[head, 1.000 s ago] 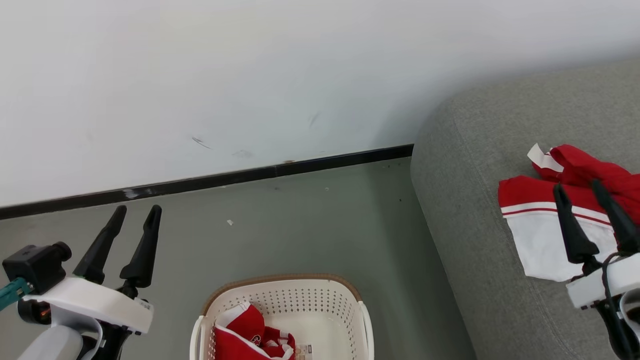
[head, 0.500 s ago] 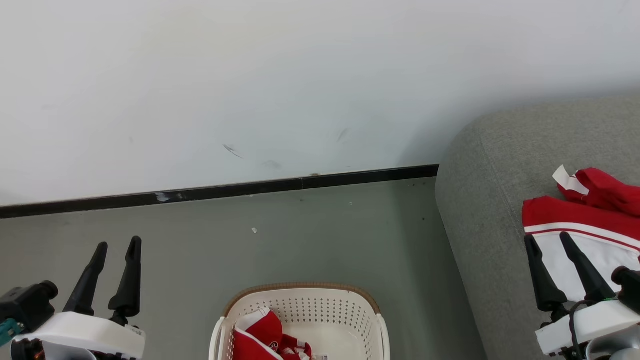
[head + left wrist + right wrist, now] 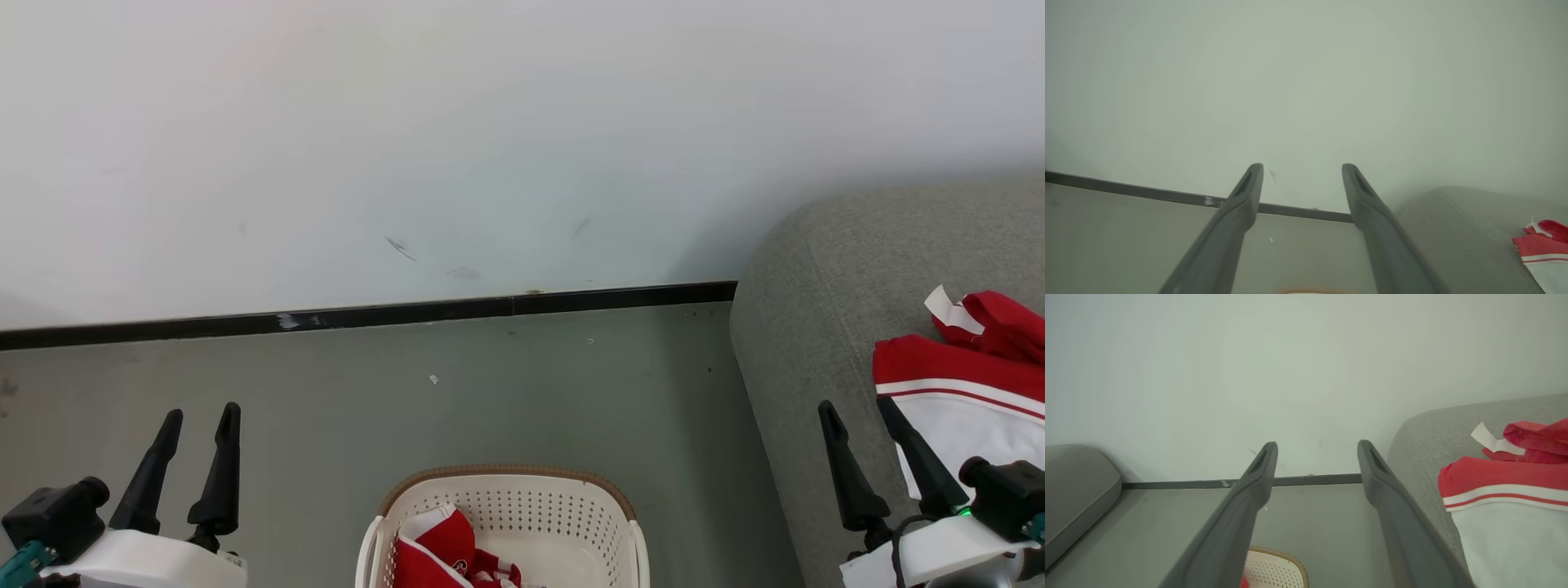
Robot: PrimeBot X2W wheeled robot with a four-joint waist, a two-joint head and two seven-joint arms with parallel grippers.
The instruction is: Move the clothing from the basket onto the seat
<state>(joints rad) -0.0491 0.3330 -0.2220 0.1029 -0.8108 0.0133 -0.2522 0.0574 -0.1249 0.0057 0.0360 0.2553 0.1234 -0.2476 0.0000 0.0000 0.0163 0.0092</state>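
The cream basket (image 3: 571,510) with a brown rim stands on the floor at the bottom centre, and red clothing (image 3: 445,551) lies in its left half. More red and white clothing (image 3: 963,400) lies on the grey seat (image 3: 808,327) at the right, also visible in the right wrist view (image 3: 1506,498). My left gripper (image 3: 200,416) is open over the floor, left of the basket, with nothing between its fingers. My right gripper (image 3: 857,408) is open and empty above the seat's near edge, just left of the garment there.
A white wall (image 3: 490,147) with a black skirting strip (image 3: 367,314) closes off the far side of the grey-green floor (image 3: 490,392). In the right wrist view a second grey cushion (image 3: 1073,486) sits at the left edge.
The head camera has turned, shifting the whole picture right and down. Both grippers sit lower in the view, and the right one has drawn back off the garment on the seat.
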